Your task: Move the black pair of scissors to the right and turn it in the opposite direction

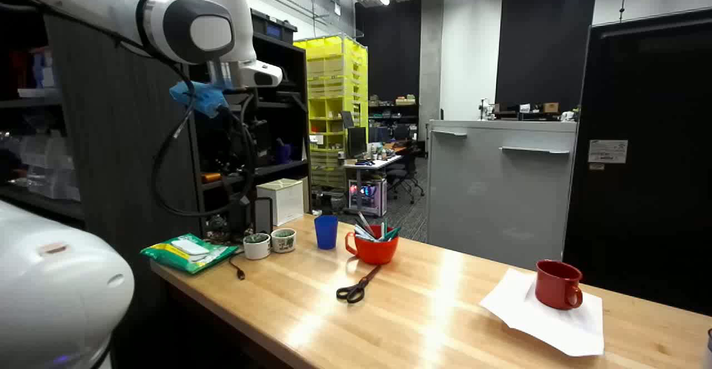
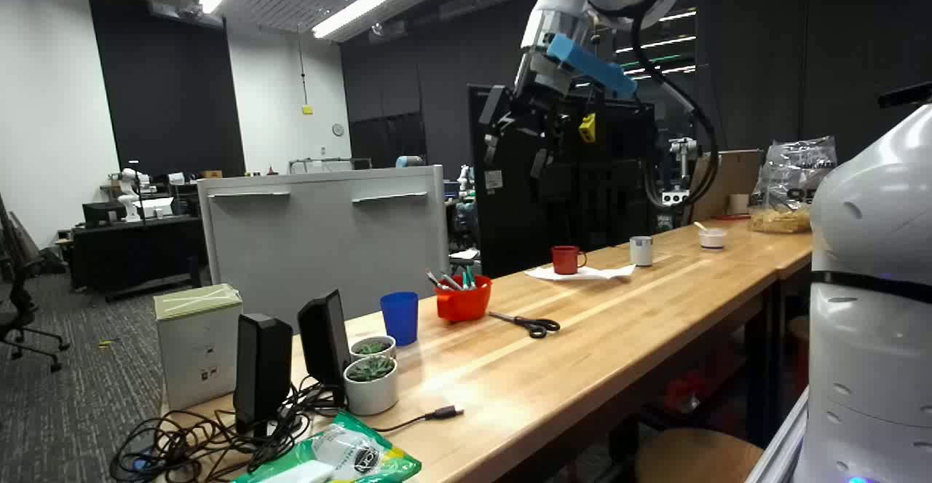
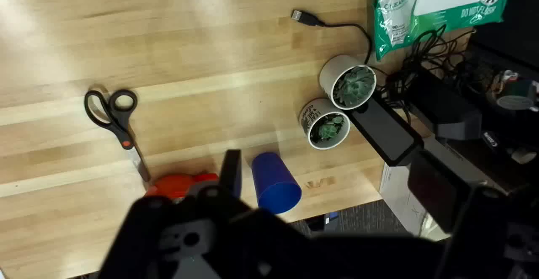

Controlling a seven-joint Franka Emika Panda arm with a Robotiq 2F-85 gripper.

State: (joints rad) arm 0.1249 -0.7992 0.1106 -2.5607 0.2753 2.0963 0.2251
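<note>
Bowl (image 2: 464,305): red, pens (image 2: 467,277) leaning inside, on the wooden table (image 2: 619,304).
Blue cup (image 1: 326,232): upright, near the bowl.
Plants (image 3: 353,86): small, green, in two white pots (image 2: 373,397), side by side.
Speakers (image 2: 263,370): a black pair, between the pots and a white box (image 2: 199,350).
USB plug (image 3: 309,19): lying near the pots.
Wipes packet (image 1: 190,252): green, flat, at the table's edge.
Red mug (image 1: 556,287): upright on a sheet of paper (image 1: 573,330).
Cabinet (image 1: 495,196): grey, beyond the table.
</note>
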